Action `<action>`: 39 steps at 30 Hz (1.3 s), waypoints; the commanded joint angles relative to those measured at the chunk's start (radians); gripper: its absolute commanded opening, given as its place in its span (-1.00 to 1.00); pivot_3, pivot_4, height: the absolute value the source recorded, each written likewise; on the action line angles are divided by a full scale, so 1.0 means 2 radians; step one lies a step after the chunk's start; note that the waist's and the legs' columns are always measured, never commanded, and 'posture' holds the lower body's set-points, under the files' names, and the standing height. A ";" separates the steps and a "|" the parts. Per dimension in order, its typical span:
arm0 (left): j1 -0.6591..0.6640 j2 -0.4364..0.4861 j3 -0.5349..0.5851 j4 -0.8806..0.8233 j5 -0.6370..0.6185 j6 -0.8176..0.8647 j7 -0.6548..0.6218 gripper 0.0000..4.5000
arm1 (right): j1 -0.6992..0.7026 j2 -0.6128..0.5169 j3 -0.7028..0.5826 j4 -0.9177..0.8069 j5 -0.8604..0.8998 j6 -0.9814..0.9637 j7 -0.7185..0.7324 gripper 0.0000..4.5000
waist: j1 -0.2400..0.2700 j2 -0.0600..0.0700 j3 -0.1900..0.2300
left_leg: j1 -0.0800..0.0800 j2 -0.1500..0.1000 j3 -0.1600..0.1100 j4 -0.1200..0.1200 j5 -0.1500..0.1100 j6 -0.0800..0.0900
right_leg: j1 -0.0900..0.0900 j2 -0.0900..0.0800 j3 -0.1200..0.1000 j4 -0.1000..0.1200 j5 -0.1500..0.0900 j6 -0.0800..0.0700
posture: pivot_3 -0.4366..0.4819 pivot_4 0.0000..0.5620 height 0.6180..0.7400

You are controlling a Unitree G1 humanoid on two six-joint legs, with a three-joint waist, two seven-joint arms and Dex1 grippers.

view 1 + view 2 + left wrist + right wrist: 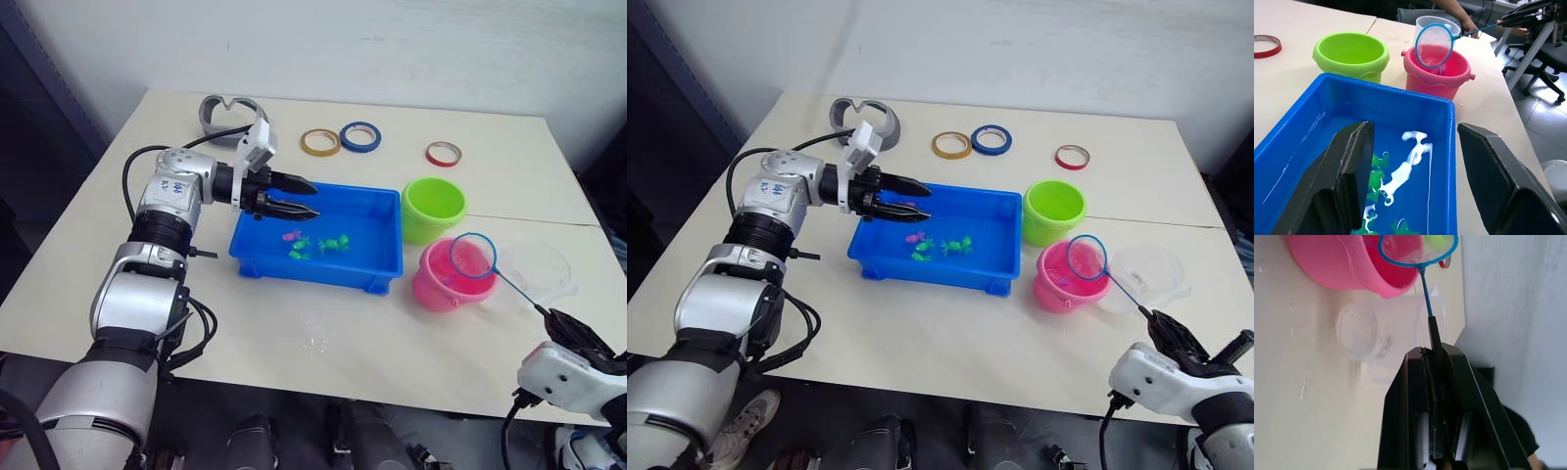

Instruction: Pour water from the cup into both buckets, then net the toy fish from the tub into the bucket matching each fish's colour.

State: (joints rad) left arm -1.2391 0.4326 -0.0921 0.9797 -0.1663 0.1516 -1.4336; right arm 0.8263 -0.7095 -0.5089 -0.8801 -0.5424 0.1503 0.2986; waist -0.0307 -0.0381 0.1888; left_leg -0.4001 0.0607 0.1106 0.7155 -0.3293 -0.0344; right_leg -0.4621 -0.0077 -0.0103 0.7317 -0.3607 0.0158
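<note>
Right wrist view: fingers [1436,382] clamp net [1418,249].

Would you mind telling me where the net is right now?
The net is held by the right gripper, its hoop over the pink bucket.

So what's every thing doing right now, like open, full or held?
Left end effector: open, over the blue plastic tub.
Right end effector: shut on the net's thin dark stick.
Blue-rimmed round net: held above the pink plastic bucket.
Bright blue plastic tub: holds water and small toy fish.
Lime green plastic bucket: upright.
Clear plastic cup: upright on the table.
</note>
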 commanded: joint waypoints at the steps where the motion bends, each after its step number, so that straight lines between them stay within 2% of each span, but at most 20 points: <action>1: -0.002 0.007 0.012 -0.024 -0.004 0.002 -0.002 0.34 | -0.010 0.006 -0.014 0.012 -0.060 -0.043 -0.014 -1.00 | 0.000 0.000 0.000 | 0.000 0.000 0.000 0.000 0.000 0.000 | 0.000 0.000 0.000 0.000 0.000 0.000 | -0.05 -0.47 0.22; 4: -0.001 0.009 0.014 -0.027 -0.004 0.004 -0.001 0.34 | -0.016 0.012 -0.029 0.026 -0.088 -0.068 -0.014 -1.00 | 0.000 0.000 0.000 | 0.000 0.000 0.000 0.000 0.000 0.000 | 0.000 0.000 0.000 0.001 0.000 0.000 | -0.05 -0.47 0.22; 9: 0.004 0.014 0.018 -0.035 -0.003 0.011 0.006 0.34 | -0.043 0.035 -0.046 0.019 -0.065 -0.077 0.009 -1.00 | -0.001 0.000 0.000 | 0.001 0.000 0.000 0.000 0.000 0.000 | 0.000 0.000 0.000 0.001 0.000 0.000 | -0.05 -0.47 0.22; 14: 0.001 0.048 0.025 -0.014 0.009 0.003 0.027 0.34 | -0.122 0.025 -0.050 -0.035 -0.002 -0.025 0.087 -1.00 | -0.006 0.000 0.000 | 0.004 0.000 0.002 0.001 0.000 -0.001 | 0.001 0.000 0.002 0.004 0.000 -0.001 | -0.05 -0.47 0.22; 16: -0.001 0.070 0.028 0.001 0.015 -0.003 0.038 0.34 | -0.172 0.016 -0.043 -0.058 0.036 0.024 0.127 -1.00 | -0.010 0.000 0.000 | 0.005 0.000 0.003 0.001 0.000 -0.001 | 0.001 0.000 0.002 0.004 0.000 -0.001 | -0.05 -0.47 0.22; 19: 0.003 0.101 0.031 0.013 0.026 -0.010 0.056 0.34 | -0.282 0.001 0.003 -0.075 0.099 0.131 0.177 -1.00 | -0.016 -0.001 0.000 | 0.006 0.001 0.003 0.001 0.000 -0.002 | 0.002 0.000 0.002 0.006 0.000 -0.001 | -0.05 -0.47 0.22; 22: 0.016 0.123 0.035 0.003 0.027 -0.004 0.059 0.34 | -0.379 -0.006 0.077 -0.074 0.139 0.256 0.213 -1.00 | -0.014 -0.001 0.000 | 0.007 0.001 0.003 0.001 0.000 -0.002 | 0.002 0.000 0.002 0.006 0.000 -0.002 | -0.05 -0.47 0.22; 28: 0.061 0.157 0.050 -0.063 0.015 0.031 0.063 0.34 | -0.547 -0.002 0.198 -0.007 0.201 0.402 0.231 -1.00 | -0.012 -0.001 0.000 | 0.005 0.001 0.003 0.001 0.000 -0.002 | 0.001 0.000 0.001 0.006 -0.001 -0.003 | -0.05 -0.47 0.22; 34: 0.123 0.189 0.076 -0.156 -0.001 0.086 0.077 0.34 | -0.653 0.009 0.275 0.044 0.259 0.469 0.238 -1.00 | -0.013 -0.001 0.000 | 0.005 0.001 0.002 0.001 0.000 -0.001 | 0.000 -0.001 0.001 0.006 -0.001 -0.003 | -0.05 -0.47 0.22; 39: 0.182 0.226 0.096 -0.217 -0.011 0.116 0.093 0.34 | -0.693 0.001 0.345 0.100 0.268 0.450 0.232 -1.00 | -0.015 -0.001 0.000 | 0.005 0.001 0.002 0.001 0.000 -0.001 | 0.000 -0.001 0.001 0.006 -0.001 -0.004 | -0.05 -0.47 0.22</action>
State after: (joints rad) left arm -0.8747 0.8588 0.0613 0.5984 -0.1614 0.3667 -1.2589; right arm -0.5410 -0.6968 0.1643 -0.6848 -0.0090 1.0742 0.7707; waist -0.0599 -0.0396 0.1892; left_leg -0.3906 0.0628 0.1156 0.7170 -0.3291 -0.0369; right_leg -0.4614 -0.0091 -0.0078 0.7444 -0.3622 0.0087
